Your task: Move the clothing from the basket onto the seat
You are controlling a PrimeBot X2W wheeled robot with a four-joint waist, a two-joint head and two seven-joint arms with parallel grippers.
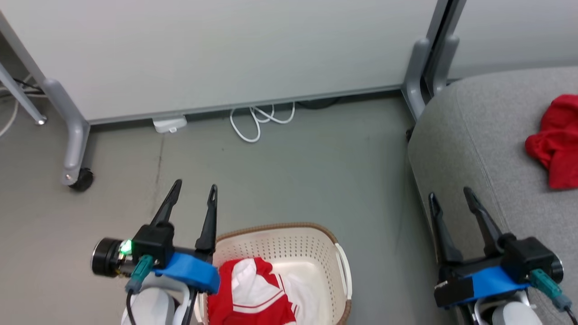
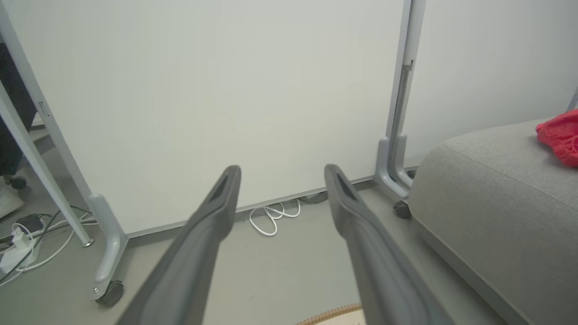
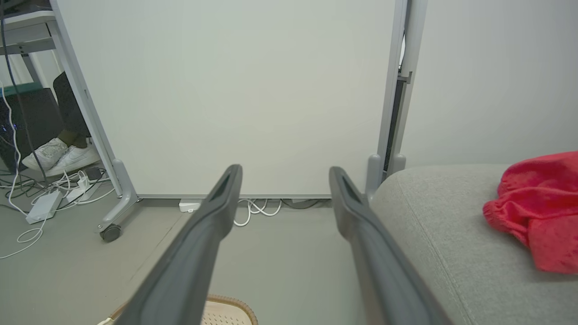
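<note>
The cream basket (image 1: 289,246) with a brown rim stands on the floor at the bottom centre; its rim edge (image 3: 226,303) peeks into the right wrist view. In it lies a red-and-white garment (image 1: 253,293) with striped trim. A second red garment (image 1: 557,140) lies crumpled on the grey seat (image 1: 474,135) at the right, and the wrist views show it too (image 2: 560,137) (image 3: 537,212). My left gripper (image 1: 195,188) hovers open just left of the basket, nothing between its fingers. My right gripper (image 1: 450,195) is open over the seat's left edge, empty.
A white partition on grey wheeled legs (image 1: 72,135) stands behind, with a coiled white cable (image 1: 259,119) at its foot. More cables and adapters (image 3: 49,203) lie on the floor at the left. A person's white shoes (image 3: 61,153) show behind the partition.
</note>
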